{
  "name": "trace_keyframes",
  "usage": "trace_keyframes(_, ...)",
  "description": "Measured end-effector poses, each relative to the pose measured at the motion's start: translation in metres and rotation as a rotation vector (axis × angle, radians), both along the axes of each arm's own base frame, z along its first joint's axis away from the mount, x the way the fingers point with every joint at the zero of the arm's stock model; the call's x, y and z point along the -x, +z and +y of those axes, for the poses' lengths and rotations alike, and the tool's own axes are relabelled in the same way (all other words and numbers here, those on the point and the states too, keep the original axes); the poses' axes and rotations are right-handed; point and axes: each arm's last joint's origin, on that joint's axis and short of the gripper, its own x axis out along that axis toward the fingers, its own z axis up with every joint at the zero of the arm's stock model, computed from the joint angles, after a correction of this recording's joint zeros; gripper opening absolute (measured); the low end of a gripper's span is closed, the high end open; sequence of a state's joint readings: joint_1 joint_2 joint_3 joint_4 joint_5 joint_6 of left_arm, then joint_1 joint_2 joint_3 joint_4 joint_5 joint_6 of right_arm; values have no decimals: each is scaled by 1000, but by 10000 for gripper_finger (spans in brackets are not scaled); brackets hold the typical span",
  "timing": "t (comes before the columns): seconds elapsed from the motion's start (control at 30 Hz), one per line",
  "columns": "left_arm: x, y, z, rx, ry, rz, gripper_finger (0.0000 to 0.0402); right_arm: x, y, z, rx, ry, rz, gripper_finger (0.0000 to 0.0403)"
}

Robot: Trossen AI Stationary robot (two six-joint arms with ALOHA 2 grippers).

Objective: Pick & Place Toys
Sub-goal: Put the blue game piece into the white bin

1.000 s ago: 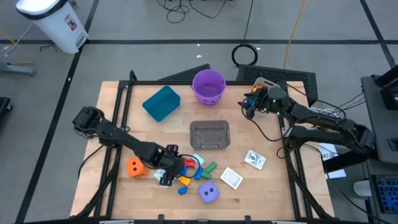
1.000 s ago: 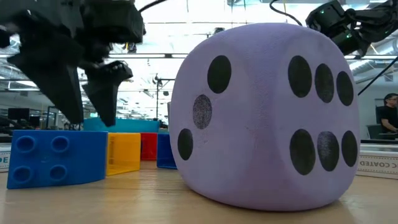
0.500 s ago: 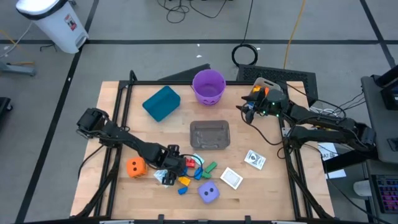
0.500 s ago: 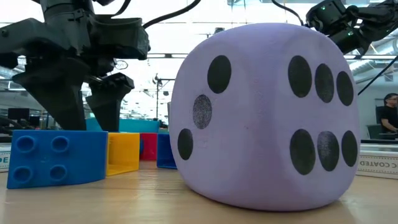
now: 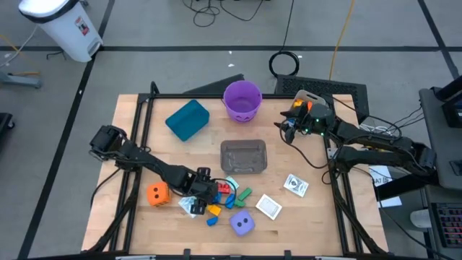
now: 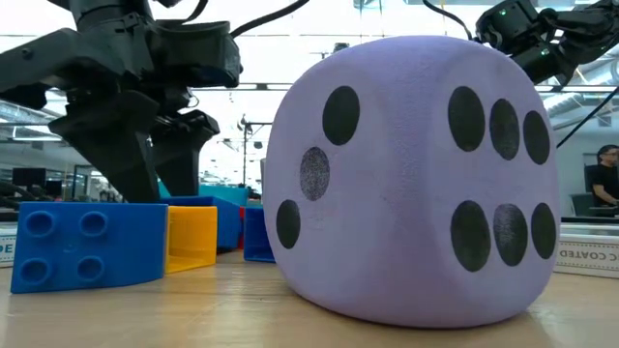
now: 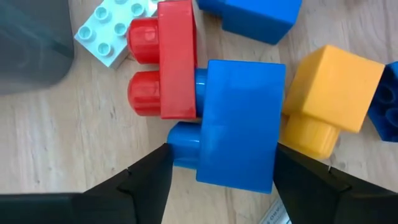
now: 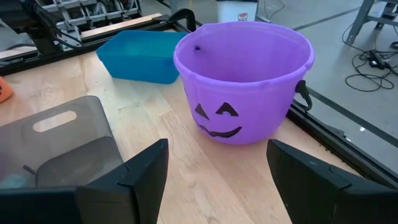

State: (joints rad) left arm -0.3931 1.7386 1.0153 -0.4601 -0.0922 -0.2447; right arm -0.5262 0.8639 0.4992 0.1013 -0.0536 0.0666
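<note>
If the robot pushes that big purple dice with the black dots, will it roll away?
Probably not far. The big purple dice with black dots sits on a flat face, so it should slide or tip once. Its fuzzy, rounded look suggests soft foam, likely light and squashy.

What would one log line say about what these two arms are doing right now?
left gripper: open, fingers either side of blue block in toy pile | right gripper: open, empty, facing purple bucket | purple die: untouched

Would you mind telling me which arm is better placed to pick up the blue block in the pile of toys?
The left. Its gripper is open with a finger on each side of the blue block, low over the pile. The right gripper, also open, sits far off beside the purple bucket.
</note>
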Motion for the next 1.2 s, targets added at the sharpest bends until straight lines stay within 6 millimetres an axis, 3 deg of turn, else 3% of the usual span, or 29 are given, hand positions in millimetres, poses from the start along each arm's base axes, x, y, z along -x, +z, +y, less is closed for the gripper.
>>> trace_keyframes(0.33, 5, -3, 3, -20, 44, 61, 196, 0, 0, 0, 0, 0, 1, 247)
trace_keyframes(0.93, 5, -4, 10, -57, 46, 75, 10, 0, 0, 0, -1, 0, 0, 247)
trace_keyframes(1.2, 5, -4, 10, -67, 48, 72, 19, 0, 0, 0, -1, 0, 0, 247)
